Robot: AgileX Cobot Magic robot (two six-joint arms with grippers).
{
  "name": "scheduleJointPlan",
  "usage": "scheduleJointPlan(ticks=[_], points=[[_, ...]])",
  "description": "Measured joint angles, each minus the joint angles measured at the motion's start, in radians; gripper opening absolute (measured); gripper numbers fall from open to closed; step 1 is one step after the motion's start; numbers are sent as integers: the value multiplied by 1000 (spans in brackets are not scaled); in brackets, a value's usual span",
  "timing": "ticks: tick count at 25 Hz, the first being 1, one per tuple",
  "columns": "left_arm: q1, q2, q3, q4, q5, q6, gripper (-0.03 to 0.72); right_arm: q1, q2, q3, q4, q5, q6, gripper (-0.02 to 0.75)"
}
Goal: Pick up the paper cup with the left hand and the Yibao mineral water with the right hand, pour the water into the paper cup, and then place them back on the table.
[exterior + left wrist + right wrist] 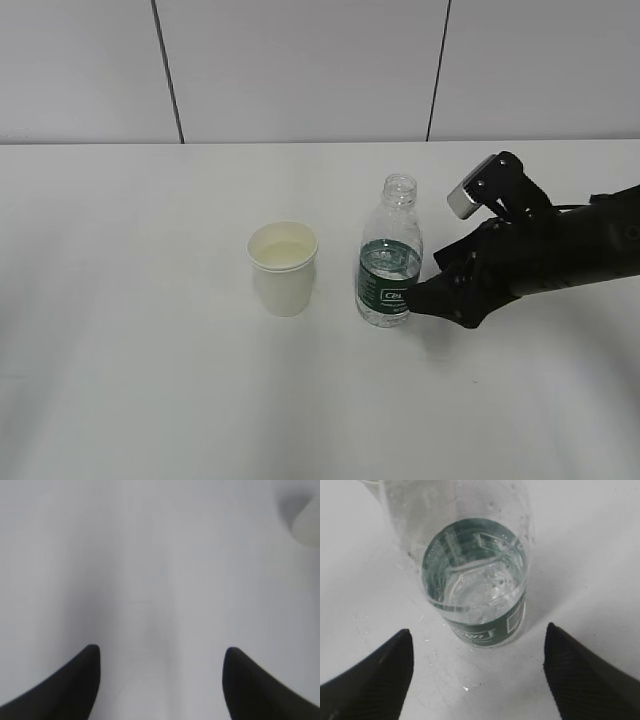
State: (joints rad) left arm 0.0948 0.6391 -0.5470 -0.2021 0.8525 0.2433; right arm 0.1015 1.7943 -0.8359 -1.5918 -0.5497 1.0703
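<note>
The table [150,380] is a wide, plain white top, bare apart from two things near its middle; behind it rise pale wall panels [300,70] split by dark seams. The paper cup [283,268] stands upright, and just right of it, apart, stands the capless Yibao mineral water [390,255] — partly filled. The right hand [477,665] sits low beside the bottle, fingers spread wide, gripping nothing. The left hand [160,680] is likewise spread wide and empty over bare table — the cup blurred at the frame's upper corner.
</note>
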Motion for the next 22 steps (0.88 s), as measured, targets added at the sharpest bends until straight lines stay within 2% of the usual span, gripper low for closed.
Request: scheduleJointPlan(ticks=[5, 9, 12, 22], points=[[0, -228, 37, -93, 53, -2, 505, 0, -2, 0, -14, 2, 9, 594], [0, -330, 19, -110, 169, -2, 484, 0, -2, 0, -23, 13, 10, 594], [0, -378, 18, -96, 282, -5, 474, 0, -3, 0, -33, 25, 11, 594], [0, -606, 27, 60, 276, -8, 461, 0, -4, 0, -48, 45, 23, 594]])
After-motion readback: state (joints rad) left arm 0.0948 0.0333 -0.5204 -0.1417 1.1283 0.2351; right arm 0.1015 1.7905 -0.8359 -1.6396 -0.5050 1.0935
